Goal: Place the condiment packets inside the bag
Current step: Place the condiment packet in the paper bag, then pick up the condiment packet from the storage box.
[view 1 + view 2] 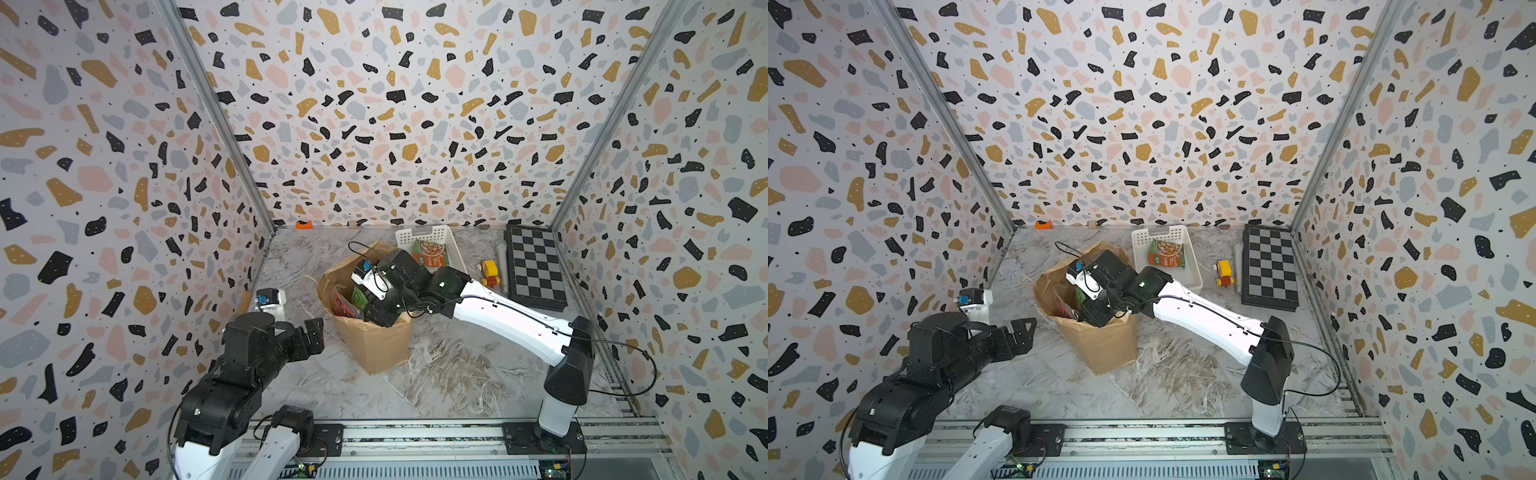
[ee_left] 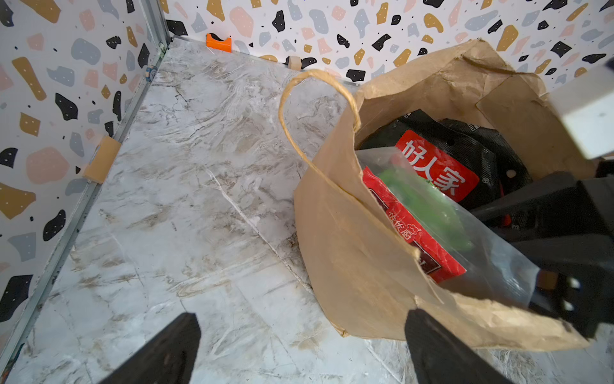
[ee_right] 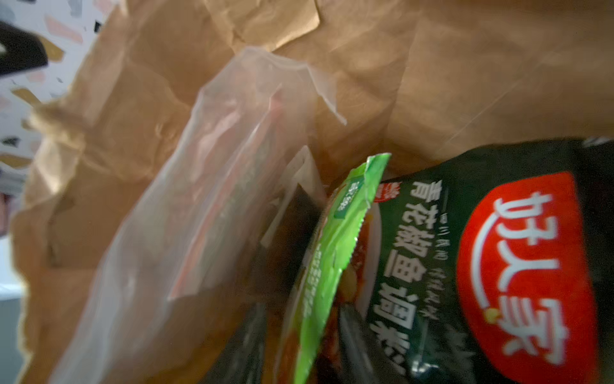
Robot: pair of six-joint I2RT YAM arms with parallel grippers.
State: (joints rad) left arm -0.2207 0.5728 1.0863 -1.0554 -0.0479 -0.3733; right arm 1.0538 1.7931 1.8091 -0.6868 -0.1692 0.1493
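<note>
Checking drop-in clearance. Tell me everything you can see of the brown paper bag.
The bag is tall, crinkled brown paper with a thin twine handle looping off its rim. It stands upright near the middle of the marble-look table, mouth open, rim rumpled. Inside stand a black-red condiment packet, a red one, a green one and a clear plastic pouch. The right gripper reaches into its mouth; the left gripper hovers close beside it, not gripping it. A white basket sits just behind.

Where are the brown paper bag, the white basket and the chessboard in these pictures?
brown paper bag [image 1: 374,345]: in a top view, on its crinkled front wall.
white basket [image 1: 409,237]: in a top view, on its perforated far wall.
chessboard [image 1: 536,266]: in a top view, on its chequered middle.
</note>
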